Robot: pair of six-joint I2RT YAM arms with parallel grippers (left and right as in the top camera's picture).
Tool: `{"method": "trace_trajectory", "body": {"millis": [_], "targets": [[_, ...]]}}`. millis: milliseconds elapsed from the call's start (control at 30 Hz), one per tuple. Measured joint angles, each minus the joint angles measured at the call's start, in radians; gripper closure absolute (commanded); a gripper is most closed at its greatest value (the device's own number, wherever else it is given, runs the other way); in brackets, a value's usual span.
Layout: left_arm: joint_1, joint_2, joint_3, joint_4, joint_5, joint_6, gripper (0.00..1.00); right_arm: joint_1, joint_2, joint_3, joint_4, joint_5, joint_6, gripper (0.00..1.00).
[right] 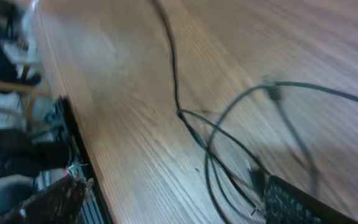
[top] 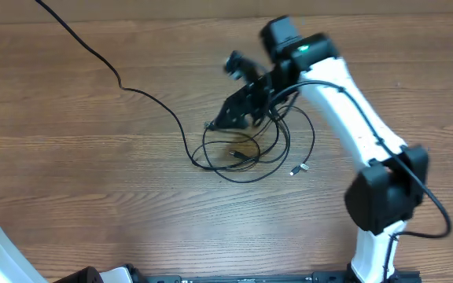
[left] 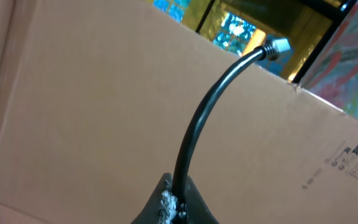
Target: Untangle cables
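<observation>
- Since the cables (top: 250, 153) lie in overlapping loops at the middle of the wooden surface (top: 69, 204), the step in hand looks like freeing one strand. I judge it goes best with a low, slow, outward pull, so that the loops slide apart rather than cinch
- The right arm (top: 352, 118) reaches from the near right side towards the middle, and its right pincer (top: 238, 106) hangs over the upper edge of the tangle
- One long cable (top: 93, 51) trails from the loops off to the far left corner
- The right pincer is blurred in both views, but its jaws stand wide open. One finger (right: 303, 205) shows just beside a strand, with nothing plainly clamped
- The left pincer (left: 171, 204) is closed on a single cable (left: 194, 124), which arches up before a cardboard wall (left: 73, 93)
- A small silvery plug (top: 299, 167) lies loose at the right rim of the loops, likely a good free end to take
</observation>
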Motion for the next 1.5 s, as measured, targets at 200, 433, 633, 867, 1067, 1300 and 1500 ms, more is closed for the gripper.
{"method": "trace_trajectory", "body": {"millis": [200, 433, 633, 867, 1067, 1300, 1500], "targets": [[0.000, 0.001, 0.000, -0.045, 0.042, 0.000, 0.96, 0.100, 0.078, -0.011, 0.149, 0.000, -0.015, 0.11], [0.000, 0.001, 0.000, -0.092, 0.098, 0.000, 0.96, 0.190, 0.132, -0.011, 0.414, 0.031, 0.082, 0.13], [0.000, 0.001, 0.000, -0.121, 0.163, 0.000, 0.96, 0.202, 0.241, -0.011, 0.539, 0.101, 0.212, 0.19], [0.000, 0.021, 0.001, -0.319, 0.223, 0.000, 0.96, 0.200, 0.290, -0.014, 0.579, 0.130, 0.256, 0.32], [0.000, 0.105, 0.000, -0.418, 0.279, 0.036, 0.96, 0.209, 0.290, -0.014, 0.582, 0.131, 0.262, 0.33], [0.000, 0.182, 0.000, -0.440, 0.375, 0.119, 0.96, 0.252, 0.306, -0.014, 0.588, 0.137, 0.262, 0.33], [0.015, 0.185, 0.000, -0.306, 0.540, 0.126, 0.96, 0.261, 0.346, -0.014, 0.589, 0.208, 0.262, 0.30]]}}
